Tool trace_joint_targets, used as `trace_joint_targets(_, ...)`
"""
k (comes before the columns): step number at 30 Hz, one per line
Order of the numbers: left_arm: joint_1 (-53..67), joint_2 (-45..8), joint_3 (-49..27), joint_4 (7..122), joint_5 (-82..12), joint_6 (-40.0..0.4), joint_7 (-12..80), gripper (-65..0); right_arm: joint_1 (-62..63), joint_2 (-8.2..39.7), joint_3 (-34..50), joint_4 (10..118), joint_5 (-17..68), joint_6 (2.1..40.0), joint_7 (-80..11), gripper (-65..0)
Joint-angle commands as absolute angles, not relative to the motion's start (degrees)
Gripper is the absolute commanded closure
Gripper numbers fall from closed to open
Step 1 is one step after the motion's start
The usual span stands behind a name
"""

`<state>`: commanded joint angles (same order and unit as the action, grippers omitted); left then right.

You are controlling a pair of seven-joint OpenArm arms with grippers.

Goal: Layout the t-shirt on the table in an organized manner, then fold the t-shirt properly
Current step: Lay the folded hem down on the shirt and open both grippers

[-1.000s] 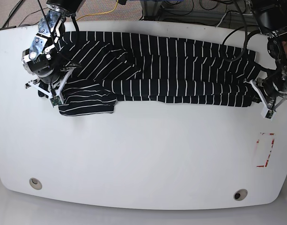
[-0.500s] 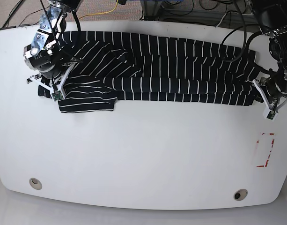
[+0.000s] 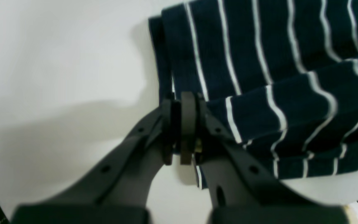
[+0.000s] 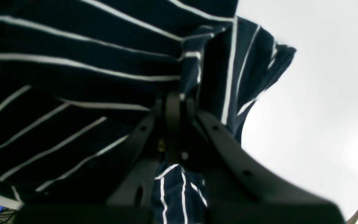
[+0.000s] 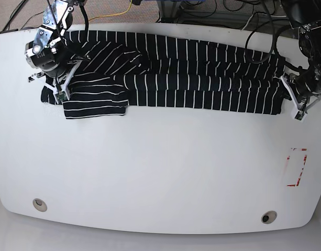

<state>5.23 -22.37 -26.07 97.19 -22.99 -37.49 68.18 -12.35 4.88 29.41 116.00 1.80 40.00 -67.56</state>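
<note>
The t-shirt (image 5: pixel 170 73), black with thin white stripes, lies stretched sideways along the far part of the white table (image 5: pixel 160 172). One sleeve is folded out at the left front (image 5: pixel 95 102). My left gripper (image 5: pixel 290 98) is at the shirt's right end. In the left wrist view it (image 3: pixel 183 124) is shut on the t-shirt's (image 3: pixel 275 77) edge just above the table (image 3: pixel 57 77). My right gripper (image 5: pixel 59 90) is at the shirt's left end. In the right wrist view it (image 4: pixel 172 121) is shut on bunched t-shirt cloth (image 4: pixel 73 77).
A red rectangular mark (image 5: pixel 297 167) is near the table's right edge. Two small round metal holes sit near the front edge, one at the left (image 5: pixel 40 204) and one at the right (image 5: pixel 268 217). Cables (image 5: pixel 212 10) lie beyond the far edge.
Both grippers have moved toward the table's far edge, carrying the shirt's ends with them. The whole shirt now lies farther back and looks a little flatter.
</note>
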Motion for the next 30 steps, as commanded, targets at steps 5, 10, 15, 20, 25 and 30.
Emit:
trace_joint_targets(5,5.5,-22.4,-25.9,97.0,-22.9,-37.5,68.2,-0.6,-13.1,4.9,29.4,116.0,1.5,40.0,-67.5,-2.1)
trace_joint_targets(10,5.6,-22.5,-25.8,97.0,-22.8,-37.5,68.2,-7.5,-13.8,4.9,29.4,115.9,1.5,40.0,-67.4,-21.6)
trace_joint_targets(15,5.8,-22.5,-25.8,97.3,-22.8,-37.2,68.2,-26.7,-14.3,4.9,29.4,115.9,1.5,40.0,-67.4,-47.2)
trace_joint_targets(20,5.9,-22.5,-25.8,97.5,-22.8,-37.1,68.2,-35.4,-14.3,5.1,29.8,116.0,1.8,40.0,-67.2,-63.6)
trace_joint_targets(25,5.1,-22.5,-25.8,102.0,-23.1,-37.1,68.4,-35.0,-11.9,4.9,32.0,116.1,2.5,40.0,-66.2,-64.2)
trace_joint_targets(30,2.8,-21.7,-25.8,104.9,-23.3,-37.4,71.2,-35.0,-9.8,4.8,31.9,116.0,8.1,40.0,-64.0,-64.2)
